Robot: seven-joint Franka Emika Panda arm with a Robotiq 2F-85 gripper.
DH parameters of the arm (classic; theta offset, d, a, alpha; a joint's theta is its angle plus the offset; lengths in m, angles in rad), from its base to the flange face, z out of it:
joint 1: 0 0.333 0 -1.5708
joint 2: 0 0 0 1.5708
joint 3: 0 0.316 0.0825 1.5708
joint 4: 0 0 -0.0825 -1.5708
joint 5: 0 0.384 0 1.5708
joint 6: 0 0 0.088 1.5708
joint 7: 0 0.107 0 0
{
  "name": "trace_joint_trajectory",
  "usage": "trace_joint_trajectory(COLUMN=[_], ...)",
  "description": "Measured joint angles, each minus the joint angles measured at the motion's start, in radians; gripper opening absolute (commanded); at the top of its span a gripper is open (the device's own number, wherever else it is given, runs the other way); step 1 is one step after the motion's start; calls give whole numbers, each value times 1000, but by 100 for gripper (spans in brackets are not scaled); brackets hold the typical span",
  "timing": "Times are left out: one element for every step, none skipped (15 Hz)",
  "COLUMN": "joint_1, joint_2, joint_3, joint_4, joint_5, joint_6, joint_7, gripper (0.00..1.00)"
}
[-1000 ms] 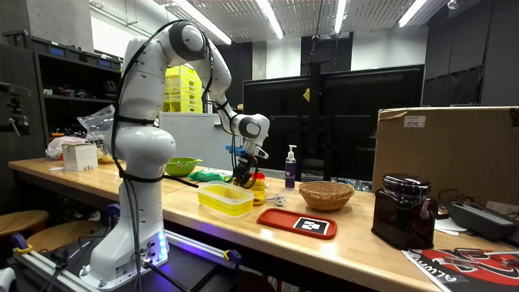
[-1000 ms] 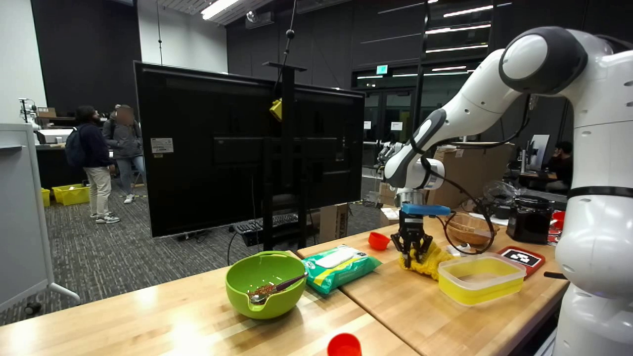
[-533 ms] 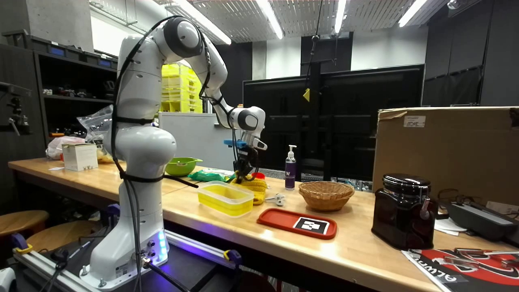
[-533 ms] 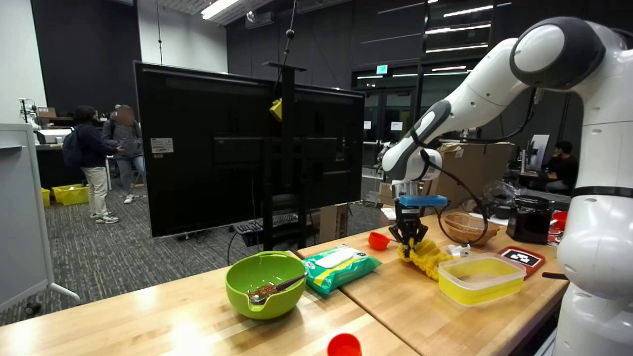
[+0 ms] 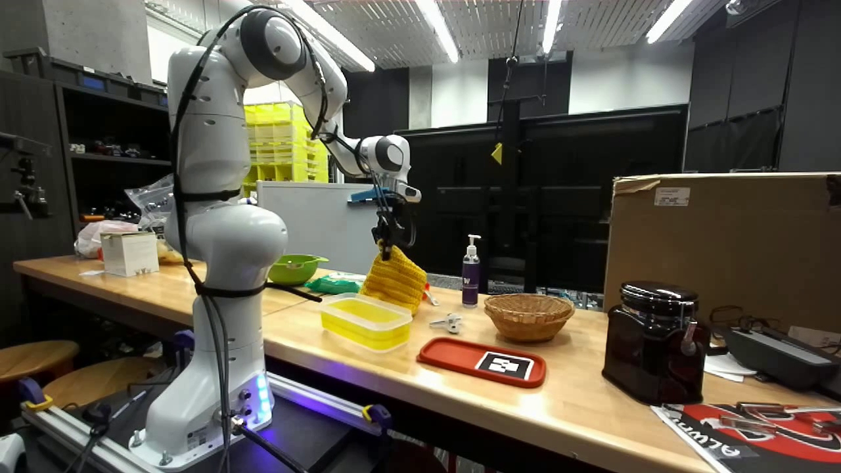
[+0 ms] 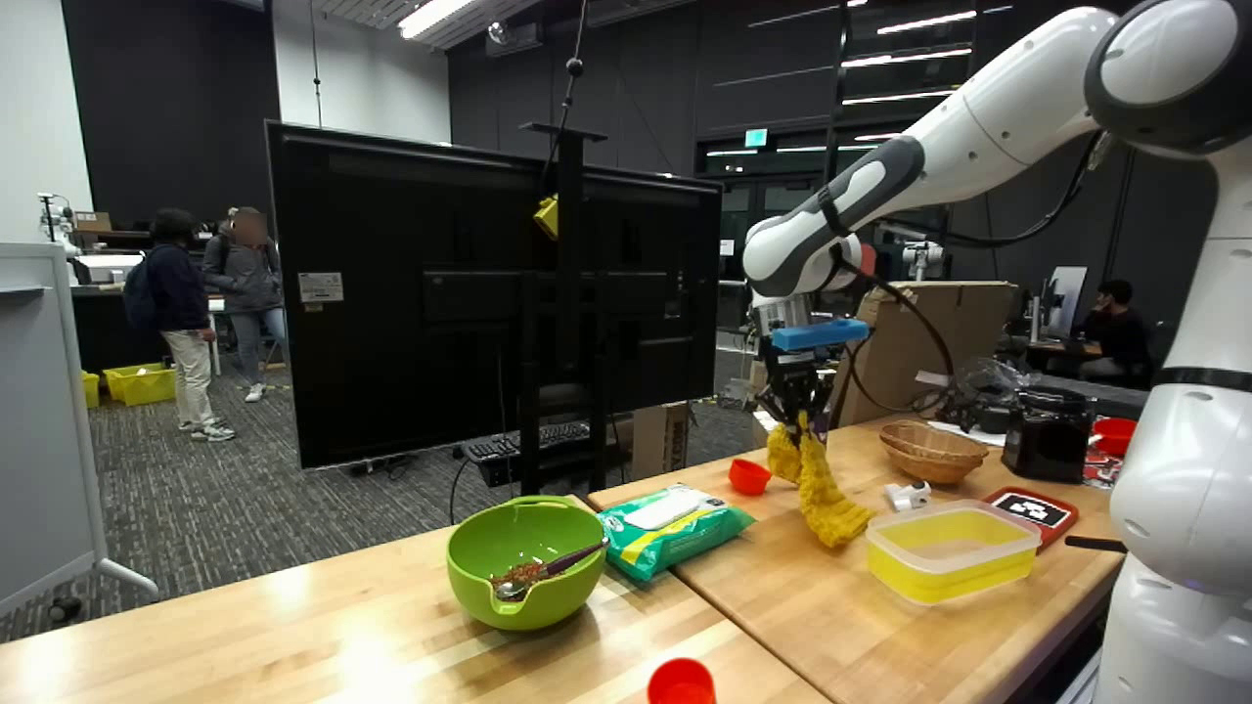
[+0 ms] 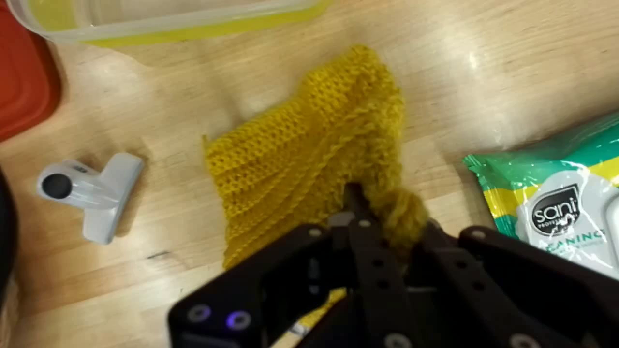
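- Far right, wrist view: wipes (image 7: 556, 212); clip (image 7: 104, 197) far left
- gripper (image 7: 395, 217) clamped on yellow cloth (image 7: 300, 159)
- lower middle, in an exterior view: green bowl (image 6: 563, 598) w/ spoon (image 6: 574, 558)

Both ext. views: across tbl (image 6: 245, 626), set back, share arm (image 5: 230, 240); wrist view: close, down at cloth (image 7: 275, 169).
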Motion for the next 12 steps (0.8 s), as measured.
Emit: trace_joint_trajectory(joint_1=[5, 8, 11, 13, 14, 15, 17, 18, 21, 24, 29, 34], joint_2=[-23, -46, -69, -92, -113, -132, -149, -165, -181, -196, -210, -224], joint_3=[12, 24, 37, 51, 65, 78, 91, 105, 118, 132, 145, 159], joint_4=[13, 26, 38, 49, 59, 70, 80, 88, 96, 101, 104, 104], joint_5=[-19, -34, -47, -57, -63, -64, -64, -64, -63, -62, -60, -55], joint_6=[-29, -58, -87, -117, -145, -173, -202, -229, -256, -281, -302, -321], joint_7=[30, 58, 85, 111, 134, 156, 178, 199, 222, 247, 271, 298], gripper=[2, 2, 2, 2, 2, 2, 2, 2, 2, 2, 2, 2])
